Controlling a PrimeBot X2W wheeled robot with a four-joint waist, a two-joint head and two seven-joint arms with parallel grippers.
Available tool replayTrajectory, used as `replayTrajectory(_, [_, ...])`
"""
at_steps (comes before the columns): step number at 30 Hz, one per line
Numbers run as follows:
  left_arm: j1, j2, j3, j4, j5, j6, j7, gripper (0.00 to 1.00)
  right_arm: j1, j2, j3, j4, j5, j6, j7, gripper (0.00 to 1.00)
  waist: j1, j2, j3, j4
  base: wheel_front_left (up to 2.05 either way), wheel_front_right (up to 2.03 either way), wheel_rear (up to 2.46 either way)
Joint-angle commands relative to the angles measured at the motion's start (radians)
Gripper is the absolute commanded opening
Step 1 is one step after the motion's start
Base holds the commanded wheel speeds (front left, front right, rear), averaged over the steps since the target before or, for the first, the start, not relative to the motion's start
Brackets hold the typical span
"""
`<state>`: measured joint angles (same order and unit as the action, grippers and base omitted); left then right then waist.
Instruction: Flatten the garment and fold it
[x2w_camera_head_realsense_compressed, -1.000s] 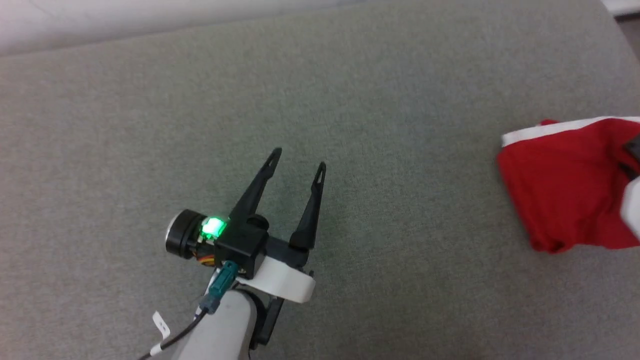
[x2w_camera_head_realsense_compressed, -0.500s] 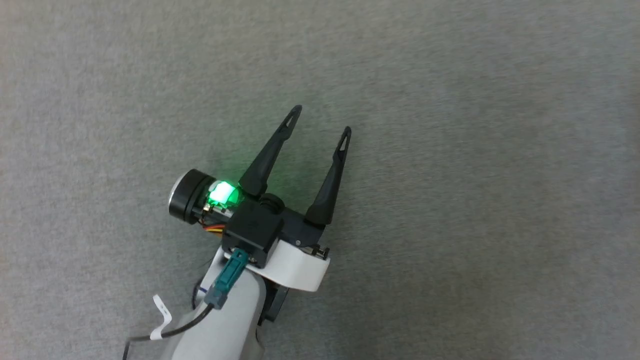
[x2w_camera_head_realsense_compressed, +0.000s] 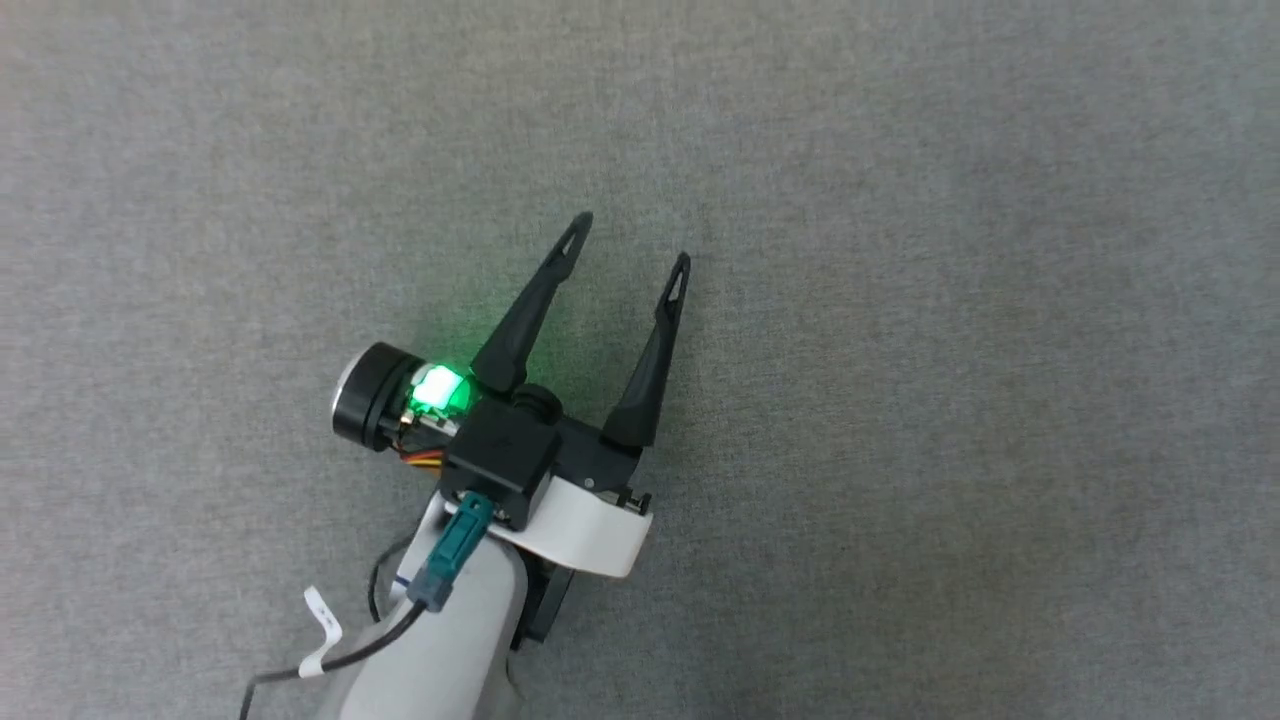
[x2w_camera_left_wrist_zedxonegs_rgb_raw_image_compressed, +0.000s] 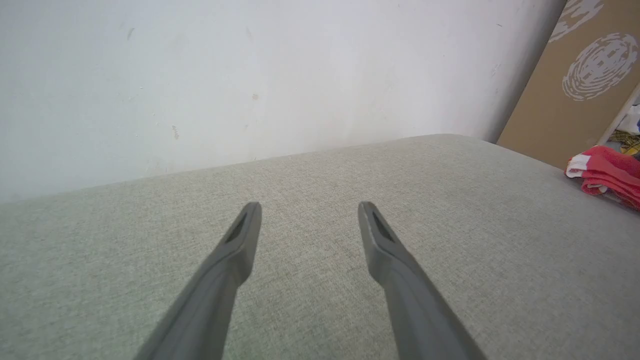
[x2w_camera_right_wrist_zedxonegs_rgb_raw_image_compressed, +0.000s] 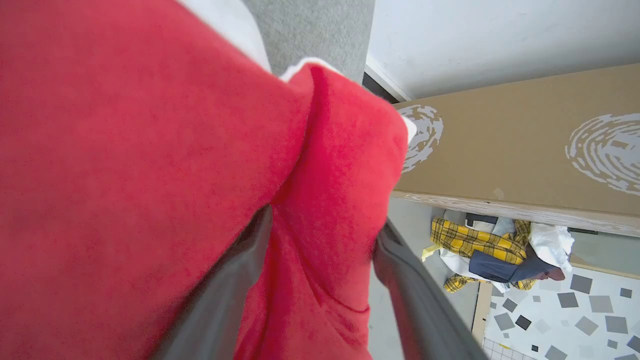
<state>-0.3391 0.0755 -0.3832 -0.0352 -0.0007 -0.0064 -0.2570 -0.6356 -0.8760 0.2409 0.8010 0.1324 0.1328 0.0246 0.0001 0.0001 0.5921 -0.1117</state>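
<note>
**A:** What does your head view give you?

**B:** My left gripper (x2w_camera_head_realsense_compressed: 632, 240) hangs over the middle of the grey cushion (x2w_camera_head_realsense_compressed: 1000, 300). Its fingers are spread wide, with nothing between them.

**A:** And that arm's wrist view?

**B:** The wide fingers point toward the cushion's back edge and the pale wall (x2w_camera_left_wrist_zedxonegs_rgb_raw_image_compressed: 250, 75). The garment (x2w_camera_left_wrist_zedxonegs_rgb_raw_image_compressed: 605, 170) lies folded at the right edge, near the far right corner. It is well apart from this claw and off to its right.

**A:** And the right wrist view?

**B:** My right gripper (x2w_camera_right_wrist_zedxonegs_rgb_raw_image_compressed: 324, 225) has one finger on each side of a thick fold of the red cloth, and the cloth touches both. I am not pinching it, but I cannot tell whether I am letting go of it or only standing around it.

**A:** So what does the next move depend on?

**B:** My right arm is already at the cloth. I judge the left need not cross toward the right edge to take a second hold. The garment is already folded into a compact packet.
</note>
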Motion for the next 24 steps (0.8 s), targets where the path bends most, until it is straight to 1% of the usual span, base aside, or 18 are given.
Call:
replayTrajectory(1, [0.006, 0.008, 0.000, 0.005, -0.002, 0.006, -0.005, 1.00, -0.012, 0.011, -0.001, 0.005, -0.006, -0.002, -0.004, 1.00, -0.0001, -0.0001, -0.061, -0.010, 0.00, 0.00, 0.00])
replayTrajectory(5, [0.051, 0.006, 0.014, 0.020, -0.028, 0.023, -0.005, 1.00, -0.022, 0.026, 0.000, -0.008, -0.008, -0.002, -0.015, 1.00, -0.0001, -0.0001, -0.165, -0.015, 0.00, 0.00, 0.00])
replayTrajectory(8, [0.096, 0.011, 0.039, 0.030, -0.046, 0.035, -0.005, 1.00, -0.028, 0.052, 0.000, -0.043, 0.005, -0.002, -0.018, 1.00, -0.0001, -0.0001, -0.260, -0.019, 0.00, 0.00, 0.00])
replayTrajectory(10, [0.131, 0.016, 0.060, 0.034, -0.058, 0.044, -0.005, 1.00, -0.026, 0.066, -0.002, -0.080, 0.019, -0.002, -0.019, 1.00, -0.0001, -0.0001, -0.315, -0.019, 0.00, 0.00, 0.00])
replayTrajectory(15, [0.213, 0.022, 0.125, 0.046, -0.101, 0.061, -0.005, 1.00, -0.011, 0.130, -0.041, -0.203, 0.084, -0.002, -0.031, 1.00, -0.0001, -0.0001, -0.435, -0.004, 0.00, 0.00, 0.00])
replayTrajectory(20, [0.266, 0.021, 0.183, 0.065, -0.142, 0.068, -0.005, 1.00, 0.048, 0.221, -0.105, -0.342, 0.129, -0.002, -0.055, 1.00, -0.0001, -0.0001, -0.514, 0.027, 0.00, 0.00, 0.00])
replayTrajectory(22, [0.285, 0.014, 0.208, 0.065, -0.174, 0.066, -0.005, 1.00, 0.082, 0.279, -0.149, -0.404, 0.145, -0.002, -0.079, 1.00, -0.0001, -0.0001, -0.536, 0.038, 0.00, 0.00, 0.00])
replayTrajectory(24, [0.304, 0.015, 0.226, 0.069, -0.177, 0.069, -0.005, 1.00, 0.130, 0.332, -0.181, -0.467, 0.141, -0.002, -0.097, 1.00, -0.0001, -0.0001, -0.553, 0.048, 0.00, 0.00, 0.00])
